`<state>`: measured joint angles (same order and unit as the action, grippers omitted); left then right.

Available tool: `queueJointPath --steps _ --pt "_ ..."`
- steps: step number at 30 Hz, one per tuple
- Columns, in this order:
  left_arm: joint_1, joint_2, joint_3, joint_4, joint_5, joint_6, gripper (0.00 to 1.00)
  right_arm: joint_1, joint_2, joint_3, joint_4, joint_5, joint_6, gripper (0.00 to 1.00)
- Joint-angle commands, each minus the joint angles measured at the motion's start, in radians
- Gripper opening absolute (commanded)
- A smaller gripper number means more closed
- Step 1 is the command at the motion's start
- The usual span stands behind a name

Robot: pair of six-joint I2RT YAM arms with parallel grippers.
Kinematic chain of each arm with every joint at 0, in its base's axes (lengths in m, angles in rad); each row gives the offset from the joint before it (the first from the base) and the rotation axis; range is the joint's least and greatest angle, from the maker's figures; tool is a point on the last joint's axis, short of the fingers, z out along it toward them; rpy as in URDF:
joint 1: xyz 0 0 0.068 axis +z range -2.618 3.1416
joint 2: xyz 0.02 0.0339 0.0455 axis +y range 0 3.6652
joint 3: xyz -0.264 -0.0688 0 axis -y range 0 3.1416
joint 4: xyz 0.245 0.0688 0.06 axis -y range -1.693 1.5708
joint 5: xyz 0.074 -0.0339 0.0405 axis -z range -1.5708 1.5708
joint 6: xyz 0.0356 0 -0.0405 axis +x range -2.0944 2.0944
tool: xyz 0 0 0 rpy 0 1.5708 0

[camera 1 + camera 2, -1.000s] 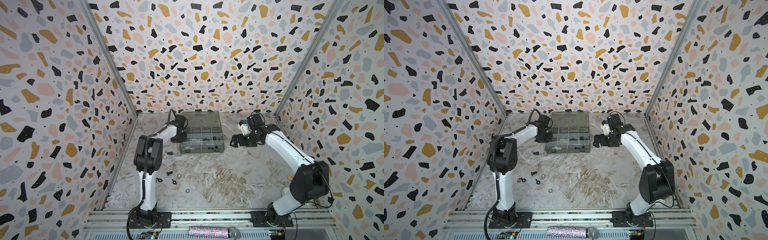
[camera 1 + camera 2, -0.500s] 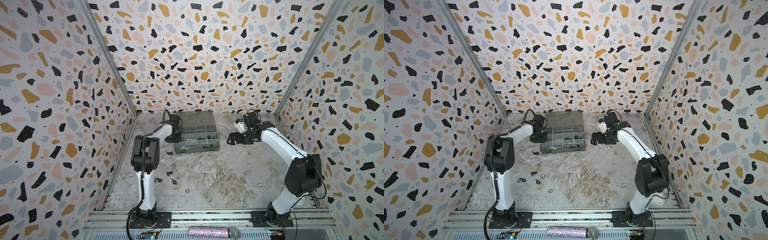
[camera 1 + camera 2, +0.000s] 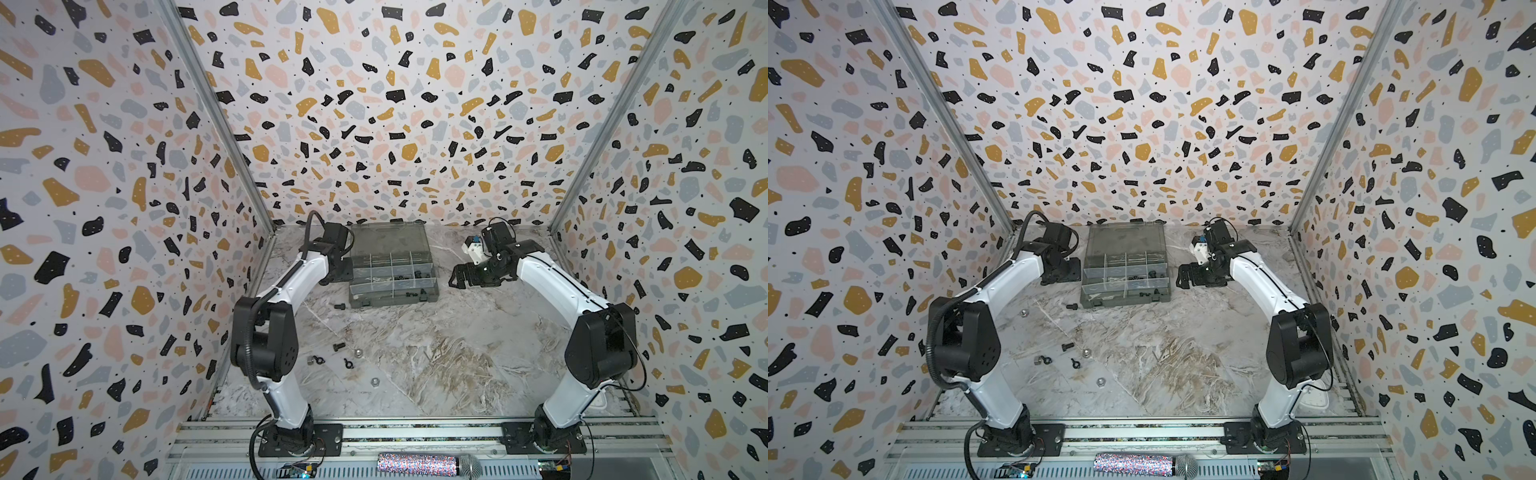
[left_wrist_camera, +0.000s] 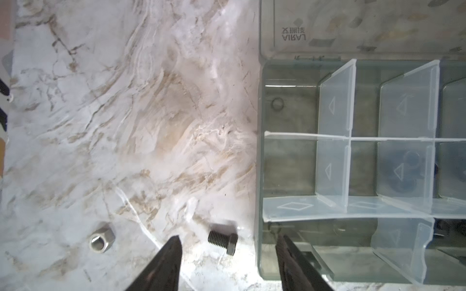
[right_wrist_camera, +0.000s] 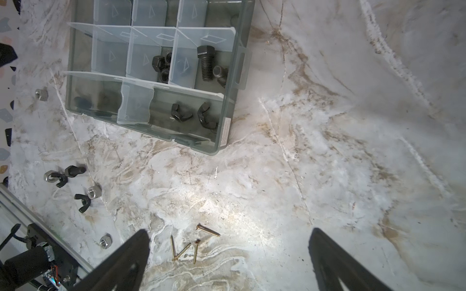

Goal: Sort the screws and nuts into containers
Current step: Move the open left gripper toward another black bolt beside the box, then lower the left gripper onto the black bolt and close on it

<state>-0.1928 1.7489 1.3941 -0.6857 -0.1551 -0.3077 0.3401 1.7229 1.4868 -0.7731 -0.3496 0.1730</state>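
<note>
The organizer box (image 3: pixel 390 300) sits at the upper centre of both top views, its lid (image 3: pixel 388 241) laid back flat so every compartment is open from above. The left jaws hang partway open and empty just left of the box's near corner. A black bolt (image 4: pixel 223 239) lies on the worktop (image 3: pixel 436 353) between their tips, seemingly lined up for a pinch. The right jaws are spread wide, holding nothing, right of the box above four brass screws (image 5: pixel 194 241). Hex nuts (image 5: pixel 161 65), sorted bolts (image 5: pixel 206 63) and wing nuts (image 5: pixel 191 114) occupy separate compartments, while loose nuts (image 3: pixel 357 352) wait at centre left
</note>
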Motion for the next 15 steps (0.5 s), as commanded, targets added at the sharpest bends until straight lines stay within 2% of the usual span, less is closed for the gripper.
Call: queueJointPath --steps 1,7,15 --pt "0.003 -0.049 -0.122 0.026 -0.029 -0.056 0.59 0.021 -0.052 -0.002 -0.010 -0.022 -0.010 1.00" --pt "0.003 -0.151 -0.277 0.090 -0.018 -0.117 0.59 0.099 -0.105 -0.012 -0.002 -0.047 -0.032 0.99" --pt "0.004 -0.133 -0.378 0.181 -0.026 -0.130 0.59 0.224 -0.124 -0.005 0.019 -0.009 -0.026 0.99"
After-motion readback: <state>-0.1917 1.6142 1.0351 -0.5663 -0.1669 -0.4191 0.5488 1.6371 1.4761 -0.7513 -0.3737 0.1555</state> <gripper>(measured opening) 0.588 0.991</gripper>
